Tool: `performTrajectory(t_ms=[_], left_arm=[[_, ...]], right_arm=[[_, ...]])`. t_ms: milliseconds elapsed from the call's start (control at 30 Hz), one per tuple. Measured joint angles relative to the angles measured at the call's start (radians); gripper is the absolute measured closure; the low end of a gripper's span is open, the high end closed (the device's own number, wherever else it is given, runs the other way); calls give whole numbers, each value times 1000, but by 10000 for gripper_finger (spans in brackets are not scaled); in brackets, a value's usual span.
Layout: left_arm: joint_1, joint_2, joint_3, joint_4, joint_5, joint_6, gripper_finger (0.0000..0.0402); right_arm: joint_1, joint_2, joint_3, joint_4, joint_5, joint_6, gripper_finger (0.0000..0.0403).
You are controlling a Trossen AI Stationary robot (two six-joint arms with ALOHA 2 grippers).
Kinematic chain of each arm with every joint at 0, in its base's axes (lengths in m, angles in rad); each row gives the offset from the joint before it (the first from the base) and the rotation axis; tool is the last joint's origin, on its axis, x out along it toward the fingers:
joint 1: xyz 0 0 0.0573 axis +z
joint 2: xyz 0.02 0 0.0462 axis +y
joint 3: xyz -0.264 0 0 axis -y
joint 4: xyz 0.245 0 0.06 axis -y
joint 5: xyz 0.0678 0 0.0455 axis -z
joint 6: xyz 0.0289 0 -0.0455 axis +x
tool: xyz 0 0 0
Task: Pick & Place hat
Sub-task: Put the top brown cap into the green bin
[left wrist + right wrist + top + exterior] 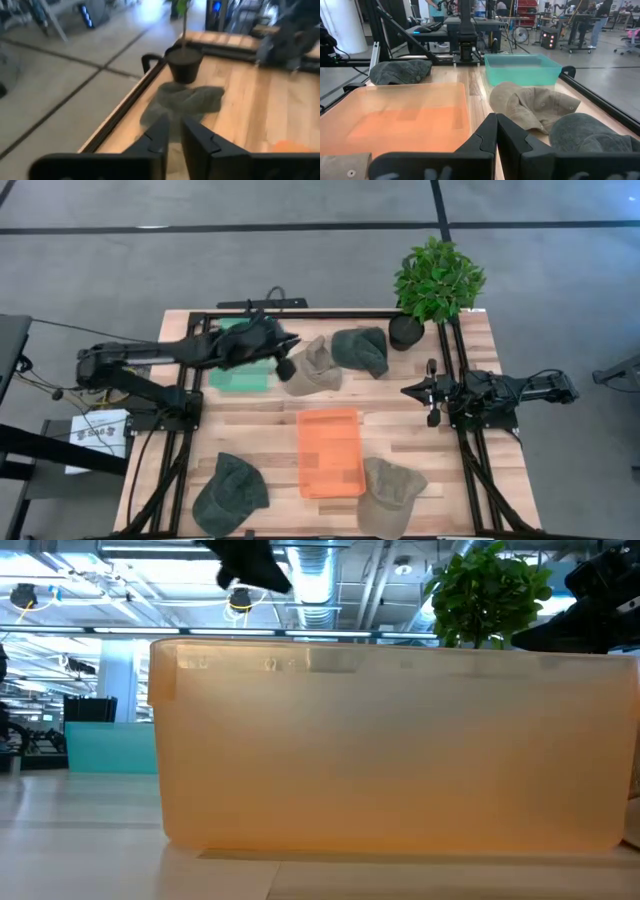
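Observation:
Several caps lie flat on the wooden table. A tan cap and a dark green cap lie side by side near the far edge. Another dark cap and another tan cap lie near the near edge. My left gripper hangs well above the table, over the far tan cap's left edge. It is open by a narrow gap and holds nothing. My right gripper waits shut at the table's right, pointing left.
An orange bin stands at the table's middle. A green bin sits under the left arm. A potted plant stands at the far right corner. A black frame runs around the table.

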Motion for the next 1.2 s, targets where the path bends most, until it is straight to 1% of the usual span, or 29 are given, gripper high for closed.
performTrajectory(t_ms=[233,367,467,600,733,833,900,1000,1100,1200], left_arm=[[150,272,273,-219,215,-8,246],[208,437,415,-344,324,10,191],[232,555,501,-437,373,35,153],[250,692,593,-548,376,91,118],[268,819,665,-631,367,106,107],[280,891,698,-653,358,109,106],[289,932,711,-652,330,109,106],[301,974,722,-651,299,109,106],[310,1000,723,-660,298,109,111],[313,1011,722,-663,297,109,135]], right_arm=[[0,0,0,0,0,0,403],[0,0,0,1,0,0,403],[0,0,0,1,0,0,403],[0,0,0,1,0,0,403],[0,0,0,2,0,0,403],[0,0,0,2,0,0,403],[0,0,0,2,0,0,403],[0,0,0,2,0,0,403],[0,0,0,2,0,0,403],[0,0,0,2,0,0,403]])
